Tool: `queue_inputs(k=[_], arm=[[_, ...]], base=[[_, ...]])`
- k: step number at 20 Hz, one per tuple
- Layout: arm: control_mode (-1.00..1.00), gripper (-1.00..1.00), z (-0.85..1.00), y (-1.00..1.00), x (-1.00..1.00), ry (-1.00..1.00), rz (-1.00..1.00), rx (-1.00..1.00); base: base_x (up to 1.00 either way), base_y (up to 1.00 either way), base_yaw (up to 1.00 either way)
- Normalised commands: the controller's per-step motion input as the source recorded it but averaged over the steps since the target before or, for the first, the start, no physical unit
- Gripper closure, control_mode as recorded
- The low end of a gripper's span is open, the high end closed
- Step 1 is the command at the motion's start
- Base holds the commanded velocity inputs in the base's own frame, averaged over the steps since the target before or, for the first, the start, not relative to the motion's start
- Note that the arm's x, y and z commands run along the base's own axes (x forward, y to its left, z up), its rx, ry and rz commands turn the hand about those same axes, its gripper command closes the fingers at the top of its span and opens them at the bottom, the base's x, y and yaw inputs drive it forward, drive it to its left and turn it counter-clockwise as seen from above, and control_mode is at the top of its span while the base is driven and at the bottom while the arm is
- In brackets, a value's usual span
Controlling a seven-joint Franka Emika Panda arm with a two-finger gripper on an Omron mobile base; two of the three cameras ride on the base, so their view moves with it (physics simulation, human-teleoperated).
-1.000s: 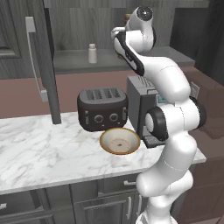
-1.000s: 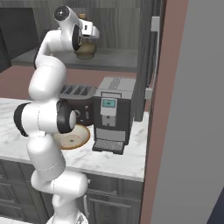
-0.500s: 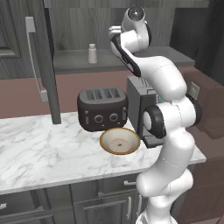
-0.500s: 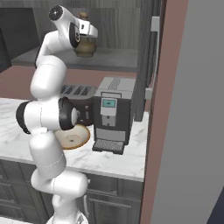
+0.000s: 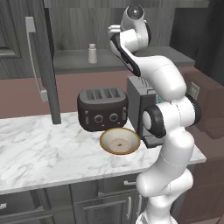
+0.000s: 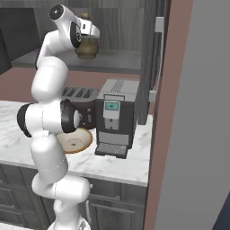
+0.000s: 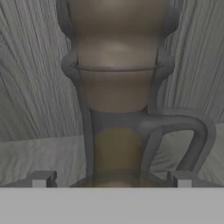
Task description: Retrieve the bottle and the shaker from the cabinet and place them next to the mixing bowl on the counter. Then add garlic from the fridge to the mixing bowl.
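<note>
We are up high at the open cabinet (image 5: 74, 61) now, arm stretched right up to the shelf, and the gripper (image 7: 111, 180) sits squarely in front of the bottle (image 6: 87, 44). In the hand view the bottle fills the middle: a brown, amber-toned jug with a stopper-like top, a narrow neck and a looped handle off to one side, standing against the grey wood back wall of the cabinet. The two fingertips (image 7: 41, 179) rise on either side of the bottle's body with the neck between them, spread wider than the neck; whether they are touching the glass we cannot tell, so we cannot call it a grasp or a release. From the right base view the hand is level with the bottle's upper half, and the bottle stands upright on the shelf. Over in the left base view, the shaker (image 5: 92, 53) stands upright on the same shelf, well apart from the hand, off to the arm's left. Down on the marble counter (image 5: 39, 153), the mixing bowl (image 5: 120, 141) sits just in front of the black toaster (image 5: 102, 108), with the coffee machine (image 6: 114, 117) beside it. The cabinet door (image 5: 41, 61) hangs open at the left.
</note>
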Motion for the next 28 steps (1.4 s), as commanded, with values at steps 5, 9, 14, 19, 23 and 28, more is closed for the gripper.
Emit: queue_inputs(k=[5,9,14,19,23,28], arm=[[-1.00,-1.00,-0.05,0.00,0.00,0.00,0.02,0.03],[-1.00,-1.00,-0.08,0.00,0.00,0.00,0.03,0.04],[-1.00,-1.00,-0.11,0.00,0.08,0.00,0.03,0.03],[-1.00,-1.00,-0.20,0.02,0.34,0.00,0.01,0.00],[-1.00,-1.00,-0.16,0.08,0.30,0.00,0.00,0.00],[-1.00,-1.00,-0.14,0.06,0.18,0.00,0.00,0.00]], base=[[0.00,0.00,0.00],[0.00,0.00,0.00],[0.00,0.00,0.00],[0.00,0.00,0.00],[0.00,0.00,0.00],[0.00,0.00,0.00]])
